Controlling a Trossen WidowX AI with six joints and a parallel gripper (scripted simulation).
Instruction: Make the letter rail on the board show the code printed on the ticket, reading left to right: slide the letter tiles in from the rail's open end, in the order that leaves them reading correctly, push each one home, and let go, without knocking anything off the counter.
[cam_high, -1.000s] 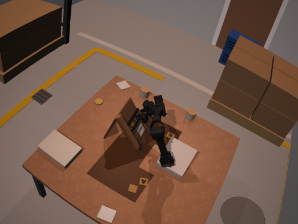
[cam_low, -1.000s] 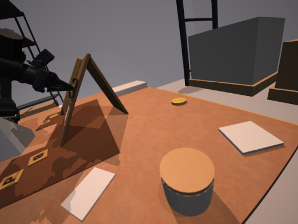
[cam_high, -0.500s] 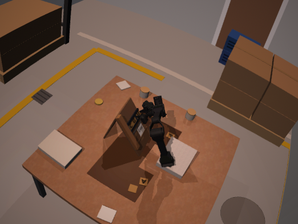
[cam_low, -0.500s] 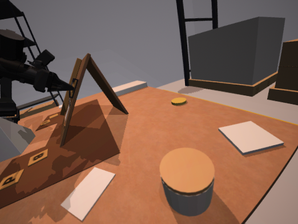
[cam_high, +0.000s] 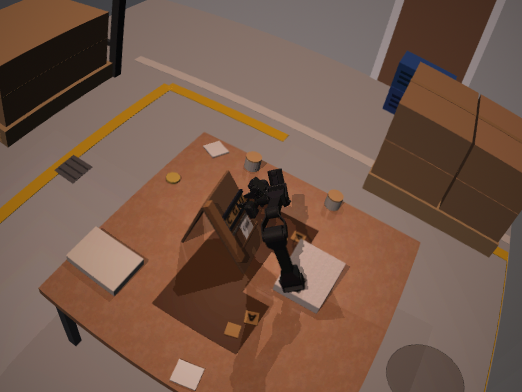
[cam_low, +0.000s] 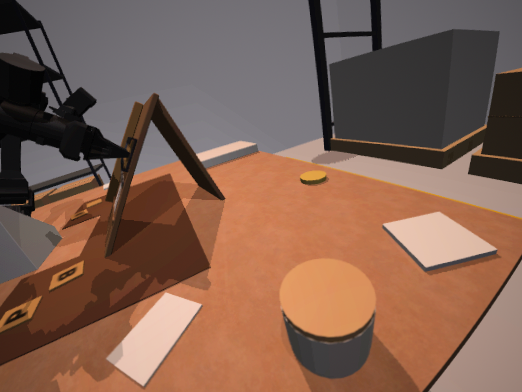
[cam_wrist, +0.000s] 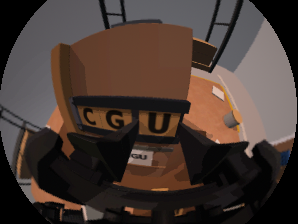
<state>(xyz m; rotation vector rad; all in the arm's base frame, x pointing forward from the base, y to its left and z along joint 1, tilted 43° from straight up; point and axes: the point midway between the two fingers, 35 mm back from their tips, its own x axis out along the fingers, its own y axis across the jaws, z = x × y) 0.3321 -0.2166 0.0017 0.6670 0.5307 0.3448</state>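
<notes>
The board (cam_high: 220, 189) (cam_low: 145, 127) (cam_wrist: 130, 60) leans upright with a dark letter rail (cam_wrist: 130, 101) across its front. In the wrist view, the C tile (cam_wrist: 89, 116) and G tile (cam_wrist: 115, 120) sit side by side at the rail's left. My gripper (cam_wrist: 158, 123) (cam_low: 128, 154) is shut on the U tile (cam_wrist: 159, 123), which stands in the rail near its right end. A finger covers the space between G and U. The ticket (cam_wrist: 141, 158) (cam_high: 246, 227) below shows GU; its left part is hidden by a finger.
Loose tiles lie on the table: B (cam_low: 67, 275), P (cam_low: 21, 314), an A-like tile (cam_high: 251, 317) and an unreadable one (cam_high: 232, 330). Two lidded cans (cam_high: 253, 162) (cam_high: 334, 200), a thick pale block (cam_high: 105, 260) and a yellow disc (cam_high: 173, 178) stand around the board.
</notes>
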